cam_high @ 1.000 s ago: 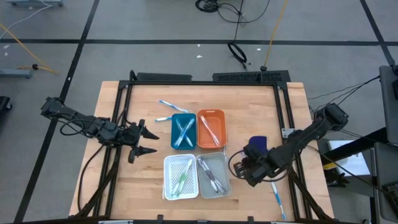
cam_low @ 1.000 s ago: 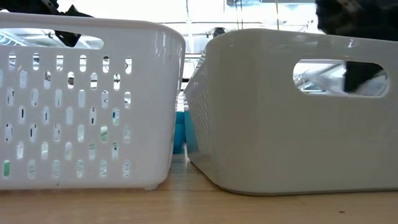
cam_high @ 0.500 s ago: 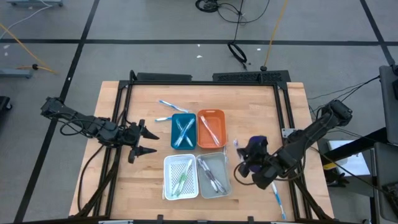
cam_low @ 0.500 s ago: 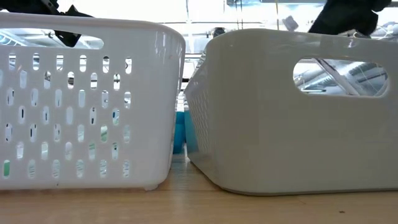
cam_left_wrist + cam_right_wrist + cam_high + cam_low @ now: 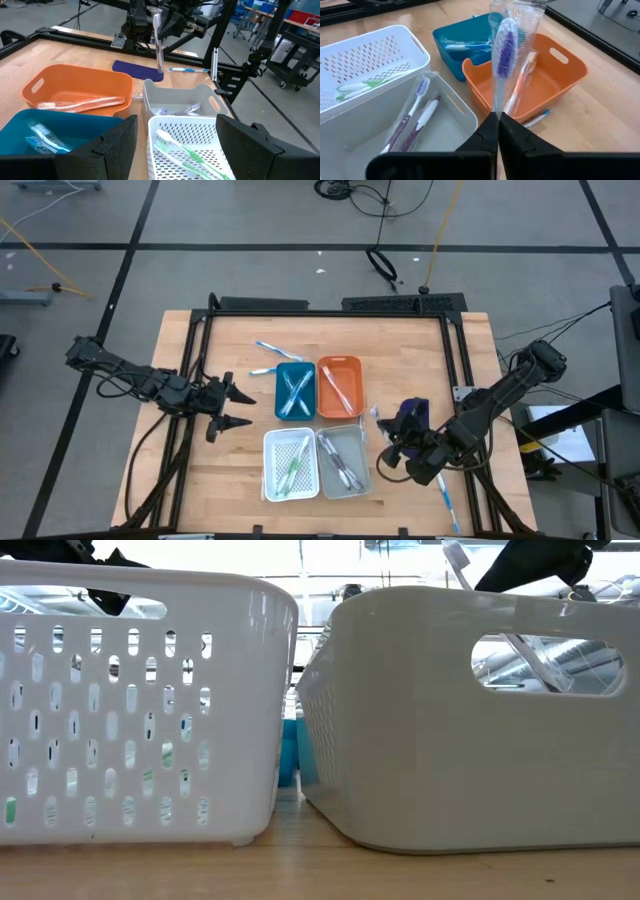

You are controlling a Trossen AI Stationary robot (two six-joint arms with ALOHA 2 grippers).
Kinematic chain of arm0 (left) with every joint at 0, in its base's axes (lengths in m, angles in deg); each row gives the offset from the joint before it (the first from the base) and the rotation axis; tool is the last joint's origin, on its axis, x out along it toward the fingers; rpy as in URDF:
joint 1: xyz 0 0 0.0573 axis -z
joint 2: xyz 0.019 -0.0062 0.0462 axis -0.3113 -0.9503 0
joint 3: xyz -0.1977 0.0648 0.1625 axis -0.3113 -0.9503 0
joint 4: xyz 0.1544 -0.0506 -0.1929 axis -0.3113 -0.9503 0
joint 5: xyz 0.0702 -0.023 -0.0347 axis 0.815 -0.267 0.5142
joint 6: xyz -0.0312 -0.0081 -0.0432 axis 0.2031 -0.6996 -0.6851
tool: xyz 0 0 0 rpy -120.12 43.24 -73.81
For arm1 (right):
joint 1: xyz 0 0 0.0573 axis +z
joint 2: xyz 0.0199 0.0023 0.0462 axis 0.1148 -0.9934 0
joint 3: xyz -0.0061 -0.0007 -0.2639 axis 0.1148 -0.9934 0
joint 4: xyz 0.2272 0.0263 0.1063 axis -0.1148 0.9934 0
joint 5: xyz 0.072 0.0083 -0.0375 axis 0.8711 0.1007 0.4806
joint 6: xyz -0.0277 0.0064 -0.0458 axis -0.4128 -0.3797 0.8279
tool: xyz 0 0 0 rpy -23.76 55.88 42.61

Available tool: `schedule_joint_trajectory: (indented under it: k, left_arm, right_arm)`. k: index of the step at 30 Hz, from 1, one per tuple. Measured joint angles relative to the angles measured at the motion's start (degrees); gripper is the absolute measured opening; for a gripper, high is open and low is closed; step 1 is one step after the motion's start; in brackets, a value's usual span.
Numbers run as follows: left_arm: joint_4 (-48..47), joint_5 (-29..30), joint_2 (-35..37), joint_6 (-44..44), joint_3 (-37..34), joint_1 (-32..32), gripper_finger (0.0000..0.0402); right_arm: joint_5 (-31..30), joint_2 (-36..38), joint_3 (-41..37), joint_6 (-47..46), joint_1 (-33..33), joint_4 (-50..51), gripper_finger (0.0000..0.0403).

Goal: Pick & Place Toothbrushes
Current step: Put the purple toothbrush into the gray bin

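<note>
Clear-wrapped brush [image 5: 506, 47], purple bristles, stands upright in the right gripper [image 5: 497, 124], jaws pinched tight on its lower end. In the high view that gripper [image 5: 400, 442] sits at about 4 o'clock on the table, just right of the grey tray [image 5: 343, 459], with the blue pad [image 5: 414, 412] beside it. Grey tray [image 5: 415, 130] already holds two purple-and-white brushes. Clockwise from it in the high view: white tray [image 5: 290, 463] with green ones, blue tray [image 5: 295, 390] with blue, orange tray [image 5: 339, 387] with orange. Loose brushes: two at 11 o'clock [image 5: 268, 358], one at 5 o'clock [image 5: 446, 499]. Left gripper [image 5: 232, 406] waits at 9 o'clock, jaws wide, nothing in them.

Likely step: carry to the grey tray. Best to bring the brush over the tray's middle, tilt it flat along the long side and lower before release, so it doesn't catch the rim or tip out.
</note>
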Motion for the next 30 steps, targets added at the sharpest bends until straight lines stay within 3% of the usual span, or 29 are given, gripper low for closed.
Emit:
schedule_joint_trajectory:
  k: [4, 7, 12, 15, 23, 27, 30]
  left_arm:
    - [-0.02, 0.02, -0.01, -0.14, 0.00, 0.02, 0.0271]
    - [-0.02, 0.02, 0.01, -0.33, -0.02, 0.00, 0.0271]
    - [-0.02, 0.04, 0.01, -0.05, -0.02, 0.00, 0.0271]
    - [-0.04, 0.07, 0.01, 0.32, -0.02, 0.00, 0.0271]
    - [-0.03, 0.07, 0.00, 0.41, 0.00, 0.02, 0.0271]
    - [-0.03, 0.06, 0.01, 0.46, -0.01, 0.02, 0.0271]
    - [-0.04, 0.07, -0.01, 0.46, 0.00, 0.02, 0.0271]
  right_arm:
    - [2.32, 0.90, 0.00, -4.79, 0.00, -1.18, 0.0000]
    - [9.55, 3.82, 0.00, -10.66, -0.40, -3.84, 0.0000]
    - [19.52, 8.92, 0.00, -10.22, -0.40, -10.57, 0.0000]
    - [24.71, 11.44, 0.00, -4.22, -0.39, -16.95, 0.0000]
    - [44.61, 14.30, -2.15, 29.96, -0.33, -47.40, 0.0000]
    - [49.59, 14.71, -5.95, 36.92, -0.33, -58.64, 0.0000]
    - [50.37, 14.91, -9.60, 35.99, -0.40, -65.34, 0.0000]
